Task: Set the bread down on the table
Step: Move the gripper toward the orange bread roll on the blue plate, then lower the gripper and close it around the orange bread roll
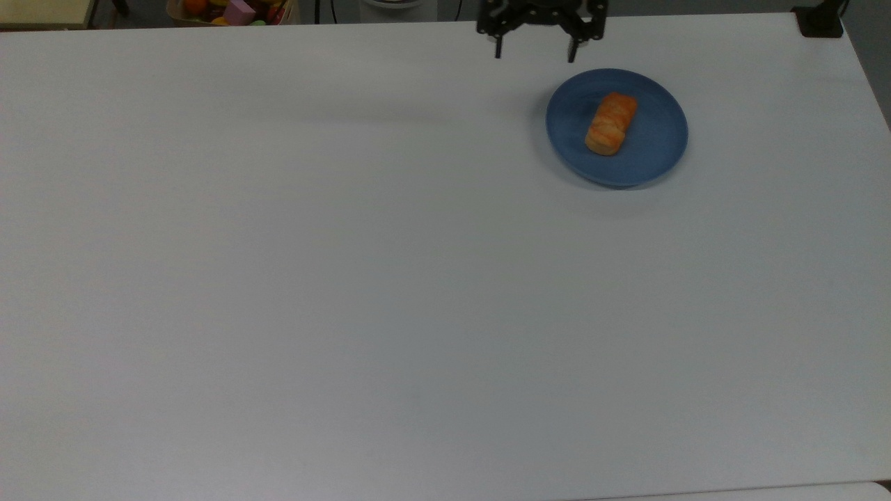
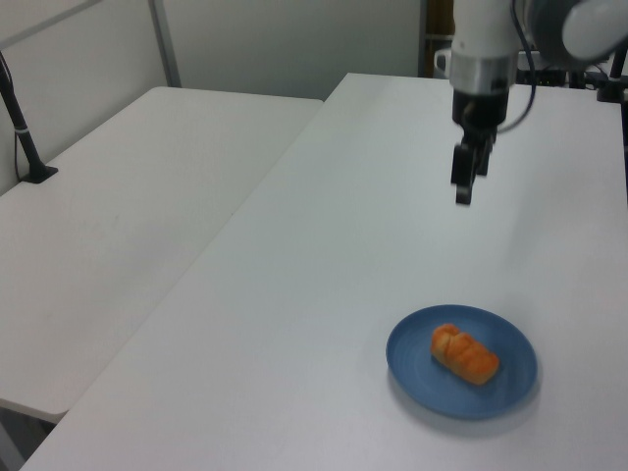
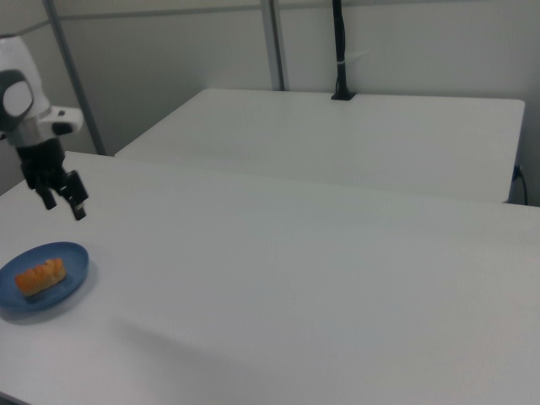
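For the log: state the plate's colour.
The plate under the bread is plain blue, clearest in the top view.

I am working in a lab: plain white counter (image 2: 324, 245), a second one (image 2: 118, 216) adjoining, bare partition walls (image 3: 186, 51), and clamped poles (image 3: 340, 51) standing at the edges.
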Motion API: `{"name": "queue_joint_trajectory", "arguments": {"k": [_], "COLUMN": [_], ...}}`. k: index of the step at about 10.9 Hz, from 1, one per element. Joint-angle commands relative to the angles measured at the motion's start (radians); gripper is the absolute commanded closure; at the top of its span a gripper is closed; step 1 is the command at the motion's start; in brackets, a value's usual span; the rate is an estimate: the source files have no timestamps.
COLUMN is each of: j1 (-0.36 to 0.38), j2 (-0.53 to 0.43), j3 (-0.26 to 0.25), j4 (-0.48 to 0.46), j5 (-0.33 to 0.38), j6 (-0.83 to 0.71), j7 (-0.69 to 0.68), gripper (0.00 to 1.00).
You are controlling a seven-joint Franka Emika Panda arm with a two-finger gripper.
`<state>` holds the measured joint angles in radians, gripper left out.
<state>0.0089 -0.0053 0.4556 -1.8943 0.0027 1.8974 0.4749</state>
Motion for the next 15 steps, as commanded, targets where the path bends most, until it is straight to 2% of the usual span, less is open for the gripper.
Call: {"name": "queue_joint_trajectory", "arguments": {"k": [1, 4, 6, 8, 11, 15], "j1": [0.017, 0.097, 0.134, 0.155, 0.175, 0.187], "j2": [0.004, 0.106, 0.166, 0.211, 0.272, 0.330], "j3": [0.083, 0.081, 0.081, 0.081, 0.081, 0.081], "j4": [-0.127, -0.134, -0.132, -0.131, -0.124, -0.121], "j5": [0.013, 0.000, -0.047, -0.104, -0.121, -0.211], "j6": [0.171, 0.270, 0.311, 0.344, 0.417, 0.453], "j7": [0.178, 0.329, 0.395, 0.477, 0.522, 0.605], "gripper": [0.00, 0.01, 0.03, 0.03, 0.03, 0.03]}}
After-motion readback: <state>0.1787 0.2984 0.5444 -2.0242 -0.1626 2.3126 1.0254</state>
